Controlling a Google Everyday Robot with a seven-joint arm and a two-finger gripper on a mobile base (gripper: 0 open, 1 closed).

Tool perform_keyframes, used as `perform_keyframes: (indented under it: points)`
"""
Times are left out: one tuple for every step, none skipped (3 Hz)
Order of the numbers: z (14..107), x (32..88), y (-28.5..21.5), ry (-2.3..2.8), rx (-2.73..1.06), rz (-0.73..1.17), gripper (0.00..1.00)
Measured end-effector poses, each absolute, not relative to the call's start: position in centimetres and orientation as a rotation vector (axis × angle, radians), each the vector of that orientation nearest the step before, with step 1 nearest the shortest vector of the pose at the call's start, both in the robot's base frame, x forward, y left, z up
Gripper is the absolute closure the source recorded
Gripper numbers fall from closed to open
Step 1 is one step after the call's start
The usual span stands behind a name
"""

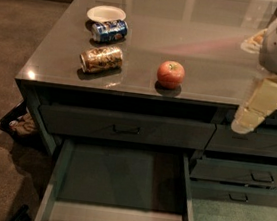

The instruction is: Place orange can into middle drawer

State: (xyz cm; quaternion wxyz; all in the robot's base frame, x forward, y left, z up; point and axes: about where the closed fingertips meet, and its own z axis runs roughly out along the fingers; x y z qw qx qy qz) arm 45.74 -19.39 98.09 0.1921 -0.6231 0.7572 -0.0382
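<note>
Hanging at the counter's front edge, well to the right of the apple and higher than it, the claw points down and slightly left, holding nothing. It is spread, not pressed together. The orange can lies on its side on the counter, left of the apple and apart from it, so the apple sits between claw and can. The can's long axis runs roughly left to right, with the end nearer the apple angled a little toward the back. To reach it, the claw likely has to travel left and descend, passing over or behind the apple. Beyond the apple to its back left lie a blue-and-white can and a white bowl. Below and in front of the apple, the middle drawer stands pulled open, its dark inside bare.
</note>
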Motion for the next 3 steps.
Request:
perform_keyframes:
  points:
    - [96.4, 49.9, -15.9, 2.001, -1.825, -0.027, 0.0]
    - [95.5, 52.5, -13.4, 1.914, -1.874, 0.04, 0.0]
    - [95.5, 52.5, -13.4, 1.914, -1.874, 0.04, 0.0]
